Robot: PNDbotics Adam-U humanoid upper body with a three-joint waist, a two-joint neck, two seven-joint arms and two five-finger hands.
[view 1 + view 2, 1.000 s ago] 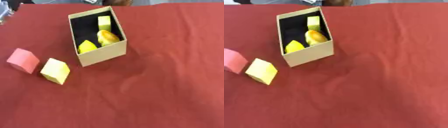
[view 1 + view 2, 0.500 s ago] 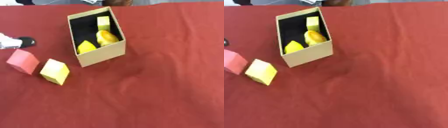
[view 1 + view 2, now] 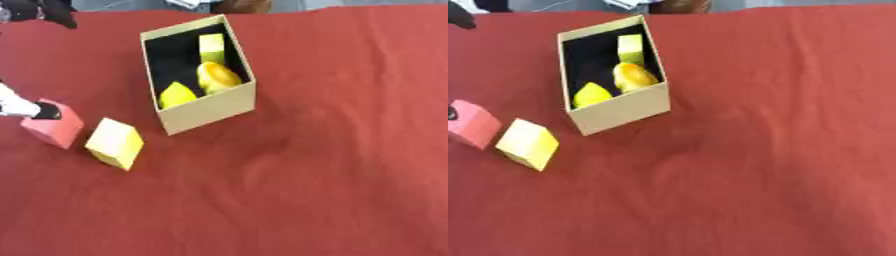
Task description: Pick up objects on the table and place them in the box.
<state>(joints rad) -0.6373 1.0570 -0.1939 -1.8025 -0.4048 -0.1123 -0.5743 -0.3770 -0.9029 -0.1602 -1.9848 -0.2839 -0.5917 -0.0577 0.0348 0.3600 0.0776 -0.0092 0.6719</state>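
Left hand [image 3: 26, 107] enters at left edge, fingertip on top of pink block [image 3: 54, 126]; grasp state cannot be told. Yellow block [image 3: 115, 143] just right of pink. Box [image 3: 213, 107] far-centre on red worktop [image 3: 350, 150], three yellow pieces inside.

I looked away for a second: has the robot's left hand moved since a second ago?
Yes. Already at the view's left edge a second ago, the left hand has moved down and now reaches the top of the pink block, left of the box.
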